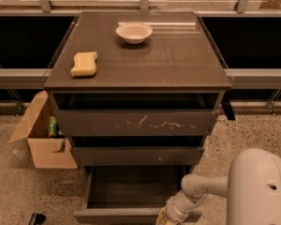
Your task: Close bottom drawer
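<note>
Gripper point(164, 217) sits at the very bottom edge of the view, right at the front panel of the bottom drawer point(131, 189), near that panel's right end. It's cropped by the frame edge, so I can't tell whether it's clenched, released or grasping anything. Can't tell if it actually touches the panel either.

Bottom drawer: pulled well out, deep box open to view, extends up-left from the gripper toward the cabinet point(145, 64). Nothing visible inside.

Arm point(201, 187) runs from the gripper up-right to the white robot body point(260, 191), which fills the lower right corner.

Above the gripper:
- middle drawer point(136, 155), slightly out, small pale speck on its front
- top drawer point(136, 122), wider, further out than the middle one, white scratches across the front

On the cabinet top, well above the gripper:
- yellow sponge point(84, 63), up and left, near the left edge
- pale bowl point(134, 32), upright, near the back edge

Left of the gripper and higher: open cardboard box point(44, 144) on the speckled floor point(14, 191), just beside the cabinet, with something green point(53, 126) inside. Small dark object point(36, 218) on the floor far left, level with the gripper.
</note>
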{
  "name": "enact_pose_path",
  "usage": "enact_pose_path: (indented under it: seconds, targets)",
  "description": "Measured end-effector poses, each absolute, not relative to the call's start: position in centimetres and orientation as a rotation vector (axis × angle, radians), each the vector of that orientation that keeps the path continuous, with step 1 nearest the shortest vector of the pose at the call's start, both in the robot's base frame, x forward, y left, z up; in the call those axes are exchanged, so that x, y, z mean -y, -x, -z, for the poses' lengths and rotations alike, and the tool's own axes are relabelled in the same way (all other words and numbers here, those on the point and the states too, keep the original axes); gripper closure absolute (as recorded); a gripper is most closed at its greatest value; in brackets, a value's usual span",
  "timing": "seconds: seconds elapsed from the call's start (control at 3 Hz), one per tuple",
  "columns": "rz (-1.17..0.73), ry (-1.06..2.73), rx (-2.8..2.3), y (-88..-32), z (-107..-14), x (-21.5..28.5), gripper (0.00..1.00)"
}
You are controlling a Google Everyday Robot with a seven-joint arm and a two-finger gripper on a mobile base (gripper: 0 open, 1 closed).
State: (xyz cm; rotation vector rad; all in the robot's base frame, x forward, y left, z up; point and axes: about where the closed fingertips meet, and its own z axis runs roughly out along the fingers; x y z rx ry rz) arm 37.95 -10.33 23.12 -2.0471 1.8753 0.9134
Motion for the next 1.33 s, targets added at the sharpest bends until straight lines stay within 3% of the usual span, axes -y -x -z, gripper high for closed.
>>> enact_pose_path:
  seconds: [0.33,1.33]
  targets:
    - [-0.876,2.074,-1.899,-37.9,-19.5,10.7,0.82]
    - [-0.717,2.063,-1.952,-40.0,-16.3,12.0,0.13]
